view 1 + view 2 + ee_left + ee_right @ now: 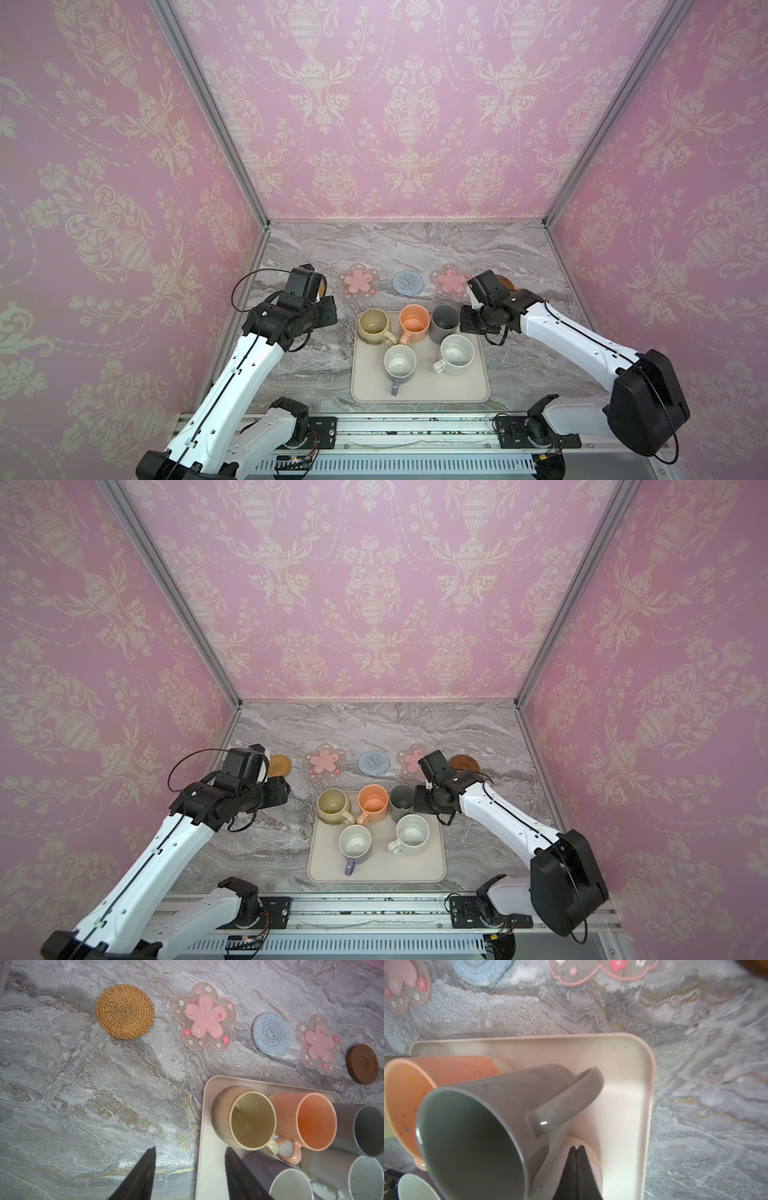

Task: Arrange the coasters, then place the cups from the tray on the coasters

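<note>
Five coasters lie in a row behind the tray [419, 390]: rattan [125, 1011], flower [358, 281], blue knitted [407, 283], flower [451, 280], brown wooden [464, 763]. On the tray stand the beige-yellow cup [374, 326], peach cup [414, 323], dark grey cup [444, 323], speckled white cup [456, 353] and lavender cup [400, 363]. My left gripper [190, 1149] is open and empty, held high to the left of the tray. My right gripper [577, 1148] is shut on nothing, hovering above the speckled cup, beside the grey cup's handle [566, 1101].
Grey marble tabletop [299, 365] inside pink wallpapered walls. A metal rail [415, 432] with both arm bases runs along the front edge. Bare marble lies left and right of the tray.
</note>
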Action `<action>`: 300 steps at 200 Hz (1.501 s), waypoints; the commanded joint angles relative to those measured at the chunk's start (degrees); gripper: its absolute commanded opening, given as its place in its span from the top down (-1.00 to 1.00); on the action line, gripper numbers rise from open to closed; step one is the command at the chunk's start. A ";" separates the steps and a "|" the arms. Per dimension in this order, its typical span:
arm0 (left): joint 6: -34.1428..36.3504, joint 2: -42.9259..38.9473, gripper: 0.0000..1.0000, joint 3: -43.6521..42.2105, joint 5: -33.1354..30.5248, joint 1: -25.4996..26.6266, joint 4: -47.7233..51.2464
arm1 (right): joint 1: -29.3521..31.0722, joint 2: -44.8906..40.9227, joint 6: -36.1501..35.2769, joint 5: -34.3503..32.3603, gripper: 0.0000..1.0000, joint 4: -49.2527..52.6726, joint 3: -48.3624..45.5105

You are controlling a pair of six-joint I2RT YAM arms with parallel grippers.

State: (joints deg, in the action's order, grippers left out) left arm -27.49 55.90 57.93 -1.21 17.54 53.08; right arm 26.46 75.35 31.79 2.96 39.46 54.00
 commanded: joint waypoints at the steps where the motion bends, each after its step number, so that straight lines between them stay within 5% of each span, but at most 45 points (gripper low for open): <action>1: -0.49 -0.62 -0.12 0.41 0.55 0.27 1.83 | -3.14 -2.14 -3.34 -4.04 0.85 3.77 3.46; 77: -1.37 -0.82 -0.12 -0.92 0.35 0.30 1.07 | -5.38 10.94 -8.35 2.81 0.66 0.49 18.53; 125: -1.12 -1.48 -0.13 -1.95 -1.06 0.30 1.93 | -5.39 16.11 -10.65 2.45 0.58 2.77 19.05; 244: -1.52 0.55 -0.13 -2.08 1.16 0.30 -0.77 | -4.40 9.66 -10.07 3.33 0.55 2.92 5.61; 300: -0.99 -0.78 -0.14 -2.40 0.93 0.35 0.36 | -4.48 3.89 -13.90 0.75 0.25 6.93 6.83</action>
State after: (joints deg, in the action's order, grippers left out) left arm -27.94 56.23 56.36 -1.17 17.54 52.45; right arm 21.78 82.89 20.67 4.64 42.87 60.27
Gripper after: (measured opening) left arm 0.569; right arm 0.335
